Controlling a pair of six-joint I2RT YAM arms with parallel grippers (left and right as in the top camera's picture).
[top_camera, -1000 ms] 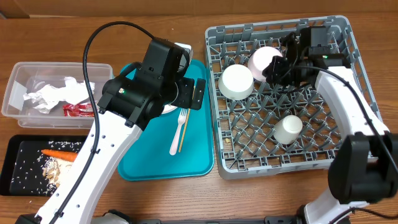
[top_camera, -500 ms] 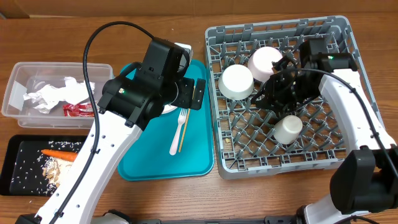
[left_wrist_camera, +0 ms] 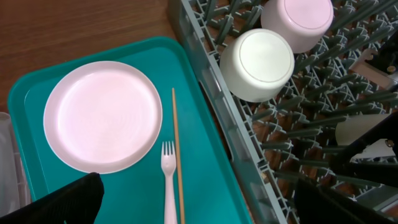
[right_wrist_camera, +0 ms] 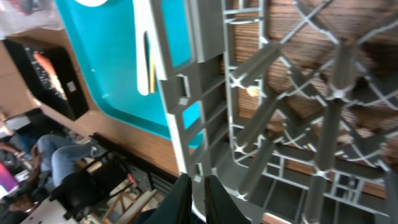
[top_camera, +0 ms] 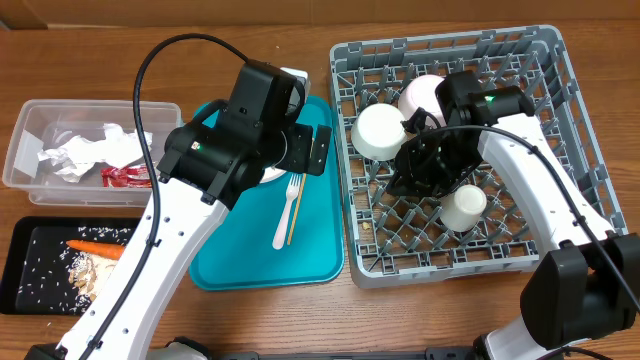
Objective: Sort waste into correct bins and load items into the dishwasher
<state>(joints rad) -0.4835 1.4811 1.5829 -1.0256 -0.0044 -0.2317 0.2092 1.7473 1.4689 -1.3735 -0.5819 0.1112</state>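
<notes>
Dish rack on the bench holds two upturned bowls, one white and one pink, and a small white cup. The right gripper hangs low over its lattice between them, fingers pinched together on nothing. Left gripper (spread wide, empty) hovers above the teal tray, where the pink plate, white fork and a chopstick lie.

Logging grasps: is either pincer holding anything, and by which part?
Nothing is held: left pincer open over the teal tray, right pincer shut empty over the rack.

Two bowls, one cup, one plate
</notes>
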